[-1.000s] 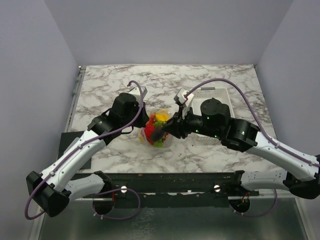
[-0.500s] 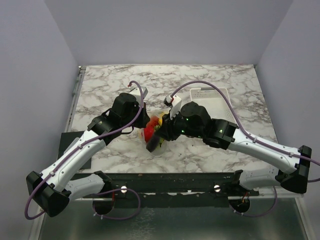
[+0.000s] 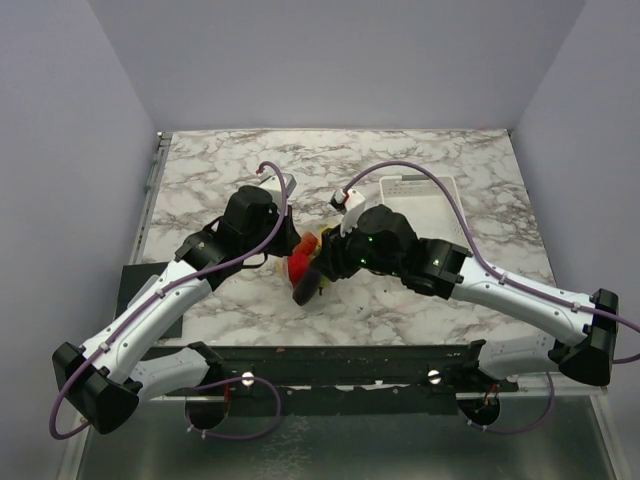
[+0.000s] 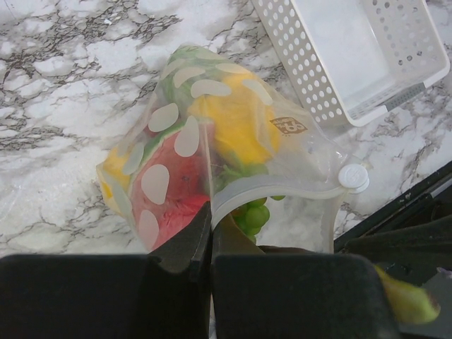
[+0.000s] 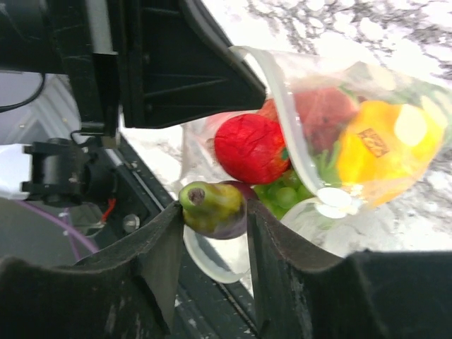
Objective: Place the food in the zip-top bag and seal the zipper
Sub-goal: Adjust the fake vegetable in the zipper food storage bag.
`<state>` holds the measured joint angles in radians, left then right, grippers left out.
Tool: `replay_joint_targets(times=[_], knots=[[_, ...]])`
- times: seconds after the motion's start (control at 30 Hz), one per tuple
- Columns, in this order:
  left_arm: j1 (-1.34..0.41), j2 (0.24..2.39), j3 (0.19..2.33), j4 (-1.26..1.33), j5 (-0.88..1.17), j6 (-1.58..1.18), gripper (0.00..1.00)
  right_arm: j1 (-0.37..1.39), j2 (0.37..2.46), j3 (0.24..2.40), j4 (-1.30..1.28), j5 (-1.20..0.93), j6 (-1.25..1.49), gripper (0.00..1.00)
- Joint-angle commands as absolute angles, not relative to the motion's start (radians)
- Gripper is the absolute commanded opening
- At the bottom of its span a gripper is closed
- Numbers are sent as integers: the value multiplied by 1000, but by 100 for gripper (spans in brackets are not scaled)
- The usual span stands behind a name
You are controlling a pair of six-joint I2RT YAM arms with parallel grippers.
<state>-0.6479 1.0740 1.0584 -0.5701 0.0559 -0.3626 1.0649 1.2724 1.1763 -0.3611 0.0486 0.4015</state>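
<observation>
Lowered a little, the right gripper (image 5: 212, 229) now meets the bag (image 4: 176, 134). Left gripper (image 4: 210, 233) pinches tight on the zipper (image 4: 282, 189); the bag lies mid-table, fruit (image 4: 236, 123) inside. The right gripper clamps a purple piece (image 5: 212, 205) at its mouth.

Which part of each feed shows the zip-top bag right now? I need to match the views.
Top external: the zip-top bag sits at table centre, left of the white basket.
Left wrist: it fills the middle, its mouth edge pinched by the left end effector.
Right wrist: it is at upper right, beyond the green-purple piece held in the right end effector.
Shared landmark: the yellow lemon inside the bag, clearest in both wrist views.
</observation>
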Motion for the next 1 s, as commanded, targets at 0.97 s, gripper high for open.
replay_joint_targets(times=[0.97], knots=[[-648, 1097, 1112, -546, 81, -384, 0, 1057, 1232, 1179, -520, 192, 424, 50]])
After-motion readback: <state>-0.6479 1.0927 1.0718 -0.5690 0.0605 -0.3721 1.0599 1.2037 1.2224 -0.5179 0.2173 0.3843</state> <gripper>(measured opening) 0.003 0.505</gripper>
